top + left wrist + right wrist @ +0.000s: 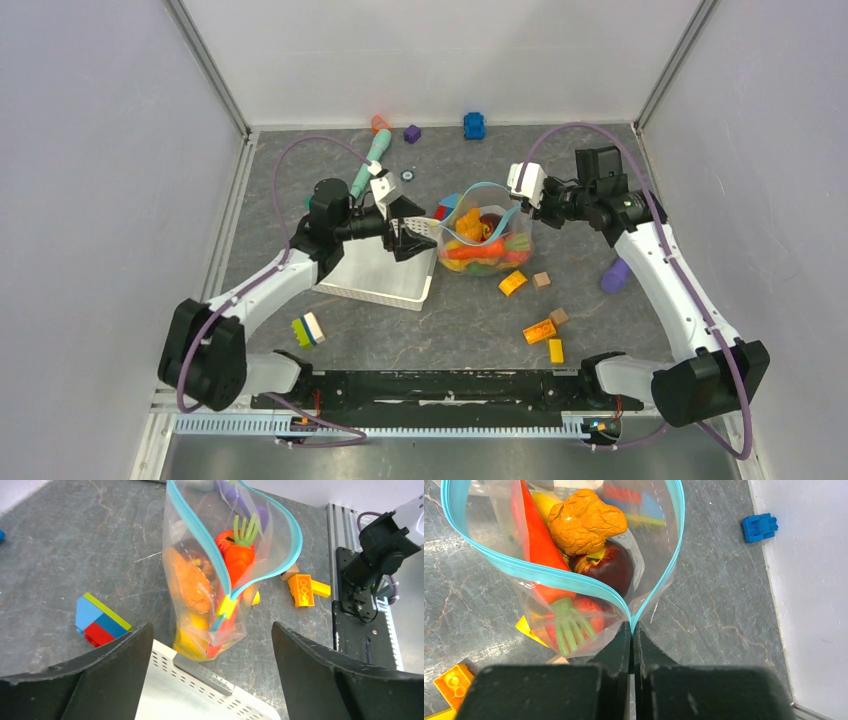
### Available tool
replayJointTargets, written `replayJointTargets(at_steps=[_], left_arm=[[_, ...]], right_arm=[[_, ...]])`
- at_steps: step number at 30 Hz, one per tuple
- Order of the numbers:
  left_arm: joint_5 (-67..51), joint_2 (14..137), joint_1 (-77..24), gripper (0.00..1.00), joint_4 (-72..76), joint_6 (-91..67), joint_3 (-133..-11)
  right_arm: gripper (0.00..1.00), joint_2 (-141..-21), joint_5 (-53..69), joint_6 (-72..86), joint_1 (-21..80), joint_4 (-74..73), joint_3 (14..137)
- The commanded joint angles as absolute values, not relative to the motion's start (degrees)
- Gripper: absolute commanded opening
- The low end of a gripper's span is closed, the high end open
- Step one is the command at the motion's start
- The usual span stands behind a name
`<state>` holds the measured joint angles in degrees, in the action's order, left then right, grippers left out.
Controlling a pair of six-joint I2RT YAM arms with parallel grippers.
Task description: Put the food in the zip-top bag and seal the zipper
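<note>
The clear zip-top bag (485, 248) stands mid-table, its mouth gaping in a wide loop of the light-blue zipper (549, 575). Food fills it: an orange carrot (536, 540), a dark maroon apple (609, 565) and a lumpy orange-brown piece (584, 522). My right gripper (631, 627) is shut on the right end of the zipper (510, 213), holding that corner up. My left gripper (210, 630) is open, hanging just left of the bag over the basket's edge, with nothing between its fingers. A yellow slider (226, 605) sits on the zipper at the end nearest it.
A white mesh basket (375, 275) lies under the left gripper, touching the bag. Orange, yellow and wooden blocks (539, 330) are scattered in front of the bag. A purple oblong toy (614, 275) lies by the right arm. A teal marker toy (370, 165) and a blue car (474, 125) are at the back.
</note>
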<state>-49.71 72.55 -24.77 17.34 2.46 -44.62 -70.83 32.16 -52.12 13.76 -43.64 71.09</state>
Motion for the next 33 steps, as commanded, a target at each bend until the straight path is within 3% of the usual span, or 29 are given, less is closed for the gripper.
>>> replayJointTargets(at_steps=[1, 7, 10, 16, 19, 23, 27, 33], left_arm=[[-55.5, 78.6, -24.0, 0.88, 26.4, -4.0, -47.2], [-60.8, 84.6, -24.0, 0.65, 29.5, -6.9, -49.6], [-61.3, 86.5, -24.1, 0.62, 35.3, -10.8, -49.4], [-64.9, 90.8, -24.0, 0.44, 43.9, -19.0, -50.8], [-66.3, 92.4, -24.0, 0.3, 47.4, -22.0, -51.4], [-67.8, 92.9, -24.0, 0.02, 49.2, -23.9, -51.6], [-66.0, 91.2, -23.9, 0.02, 44.1, -21.1, -51.5], [-57.5, 85.4, -23.9, 0.02, 24.8, -9.0, -52.4]], right_arm=[[0.0, -69.9, 33.5, -50.7, 13.4, -41.0, 70.5], [0.0, -69.9, 33.4, -49.7, 12.9, -40.9, 70.2], [0.0, -69.9, 33.6, -49.2, 12.8, -40.7, 69.5], [0.0, -70.0, 33.6, -48.8, 12.5, -40.4, 69.3], [0.0, -69.8, 33.4, -48.6, 12.3, -40.2, 69.5], [0.0, -70.0, 31.9, -47.7, 11.9, -39.9, 70.1], [0.0, -70.4, 29.2, -46.0, 11.0, -39.0, 70.8], [0.0, -69.8, 20.7, -42.6, 8.6, -37.2, 70.2]])
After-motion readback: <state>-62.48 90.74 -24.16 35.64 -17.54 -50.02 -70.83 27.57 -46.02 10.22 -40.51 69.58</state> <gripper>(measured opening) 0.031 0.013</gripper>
